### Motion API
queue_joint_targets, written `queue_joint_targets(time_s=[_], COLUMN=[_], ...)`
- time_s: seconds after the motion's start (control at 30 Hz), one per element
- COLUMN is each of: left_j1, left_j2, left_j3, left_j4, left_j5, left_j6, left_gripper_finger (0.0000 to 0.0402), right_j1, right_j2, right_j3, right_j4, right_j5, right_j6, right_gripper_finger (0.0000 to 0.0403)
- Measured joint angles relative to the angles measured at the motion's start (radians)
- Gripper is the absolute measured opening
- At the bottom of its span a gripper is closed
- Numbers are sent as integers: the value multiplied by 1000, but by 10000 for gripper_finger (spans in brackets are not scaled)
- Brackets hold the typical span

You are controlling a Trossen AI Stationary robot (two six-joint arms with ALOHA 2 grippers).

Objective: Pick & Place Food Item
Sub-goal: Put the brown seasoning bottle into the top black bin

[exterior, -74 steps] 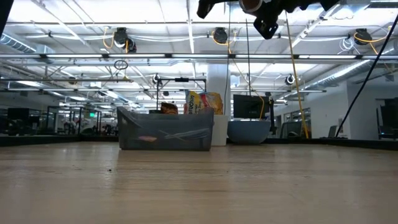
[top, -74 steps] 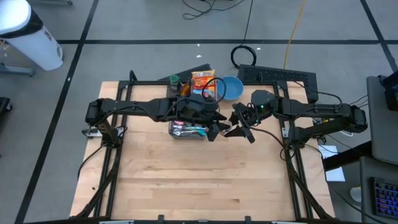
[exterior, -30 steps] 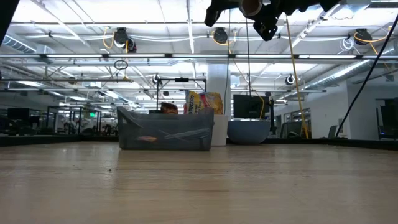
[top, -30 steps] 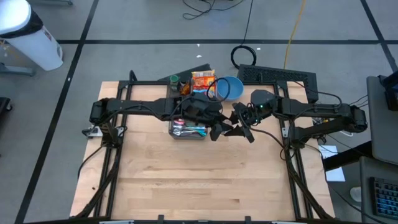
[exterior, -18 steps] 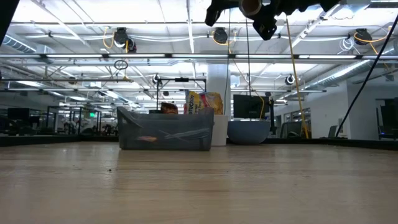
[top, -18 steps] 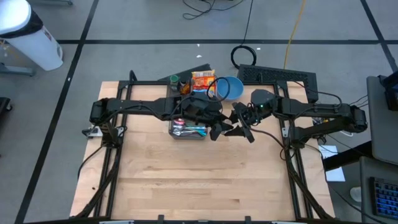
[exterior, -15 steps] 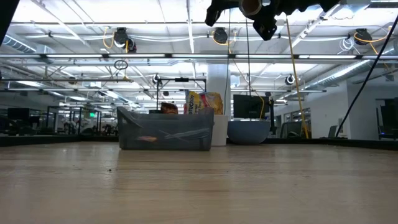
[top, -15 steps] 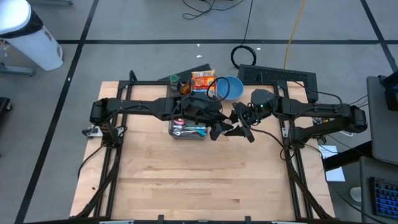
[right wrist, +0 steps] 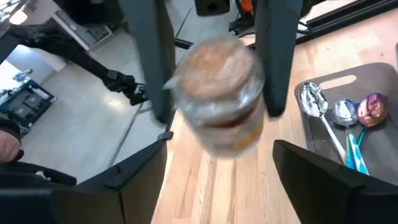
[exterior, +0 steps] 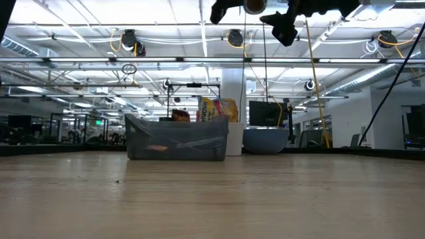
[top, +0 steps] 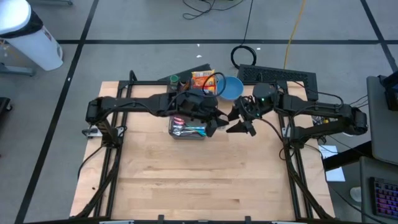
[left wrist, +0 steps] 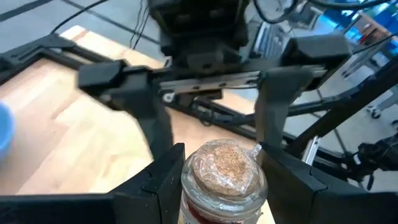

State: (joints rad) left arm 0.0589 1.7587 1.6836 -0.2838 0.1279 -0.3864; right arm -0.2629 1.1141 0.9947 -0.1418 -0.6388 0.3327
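Note:
A glass jar (left wrist: 221, 177) with a brown cork-coloured lid is held high above the table in my left gripper (top: 214, 122), which is shut on it. It also shows in the right wrist view (right wrist: 217, 99) and at the top of the low view (exterior: 255, 6). My right gripper (top: 240, 126) faces it from the table's right, open and empty, its fingers (right wrist: 140, 180) a little short of the jar. My left gripper pinches the jar's opposite sides (left wrist: 186, 186) between its two fingers (left wrist: 163, 180), just below the lid. The fingers come roughly level from the table's left. The jar is lifted clear, far above the table, lid up.
A grey bin (top: 186, 129) holding utensils stands under the left arm. Behind it are an orange snack bag (top: 202, 81) and a blue bowl (top: 231, 87). A keyboard (top: 277, 76) lies beyond the table's far edge. Bare wood fills the table's near half.
My left gripper has drawn back only very slightly toward the table's left with the jar, still shut on it. My right gripper has shifted slightly toward the far edge, so the gap between the two grippers has grown.

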Motion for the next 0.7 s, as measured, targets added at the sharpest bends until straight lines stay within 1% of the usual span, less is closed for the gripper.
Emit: queue_joint_targets(time_s=[0.13, 0.3, 0.53, 0.57, 0.7], left_j1=[18, 46, 85, 87, 84], left_j2=[-38, -132, -305, -328, -400], left_j3=[0, 0, 0, 0, 1], left_j4=[-47, -108, -292, -297, -355], left_j5=[-17, -79, -263, -287, -389], left_j6=[14, 51, 99, 104, 130], left_gripper_finger=[183, 183, 183, 183, 183], right_j1=[-25, -74, -146, -154, -176], right_j2=[-10, -21, -36, -39, -48], right_j3=[0, 0, -4, -10, -51], right_j4=[3, -4, -1, -1, -4], right_j5=[6, 10, 14, 19, 86], right_j6=[-10, -26, -31, -31, -31], right_gripper_finger=[302, 301, 294, 294, 293])
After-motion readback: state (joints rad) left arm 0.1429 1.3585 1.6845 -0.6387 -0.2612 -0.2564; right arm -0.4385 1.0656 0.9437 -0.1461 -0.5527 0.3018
